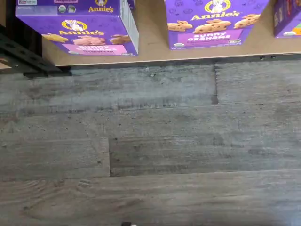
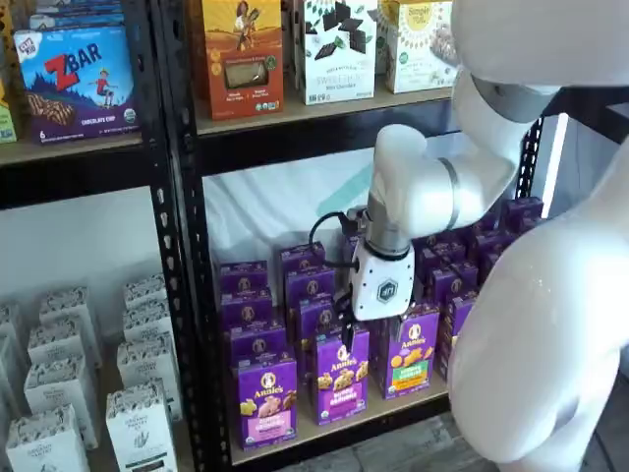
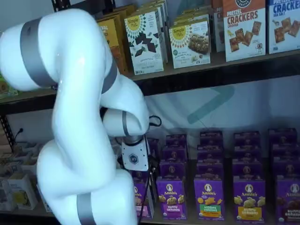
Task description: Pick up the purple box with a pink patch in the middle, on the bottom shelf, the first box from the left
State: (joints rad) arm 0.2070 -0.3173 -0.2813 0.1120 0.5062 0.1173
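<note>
While the purple box is standing upright at the left end of the bottom shelf, at the front of its row with its pink panel facing out, the claw is hanging over the floor in front of the shelf. Its fingers are hiding against the boxes, but the claw is standing fully released and carrying nothing. Dropping from here, I judge, would bring the claw down toward the floor in front of the boxes.
</note>
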